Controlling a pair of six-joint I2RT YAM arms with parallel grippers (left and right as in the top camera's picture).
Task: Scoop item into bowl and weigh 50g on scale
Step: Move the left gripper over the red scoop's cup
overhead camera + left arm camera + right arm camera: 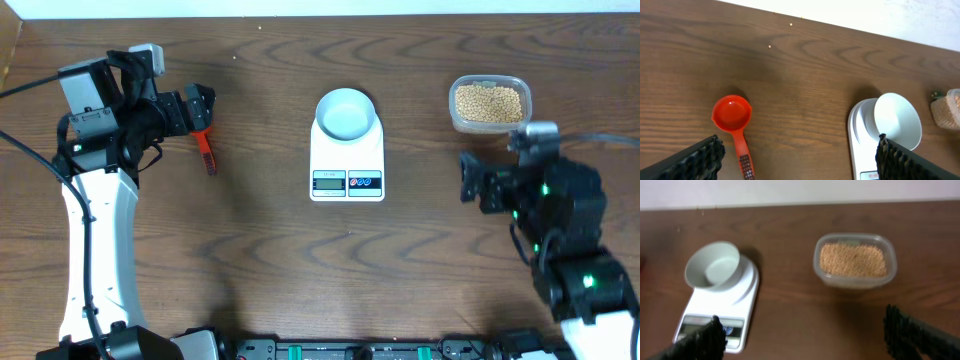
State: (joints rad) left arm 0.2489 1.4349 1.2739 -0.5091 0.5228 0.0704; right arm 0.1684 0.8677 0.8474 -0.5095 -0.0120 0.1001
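One dark brown wood-grain table [250,250] fills the overhead frame; two arms stand on it, one at each side. The left gripper [207,110], upper left, has its jaws spread wide and empty; the right gripper [466,180], right of centre, is likewise spread wide, gripping nothing. One flat white rectangular scale [347,155] sits at centre, with one grey display and two round buttons along its lower edge. One clear rounded-rectangular plastic tub [855,282] stands at upper right; one small pale bluish-white round bowl [346,112], empty, rests on the scale's upper end. One red plastic scoop [207,150] lies beside the left gripper, apart from its fingers. The many small tan-yellow beans [852,260] nearly all lie in the tub.
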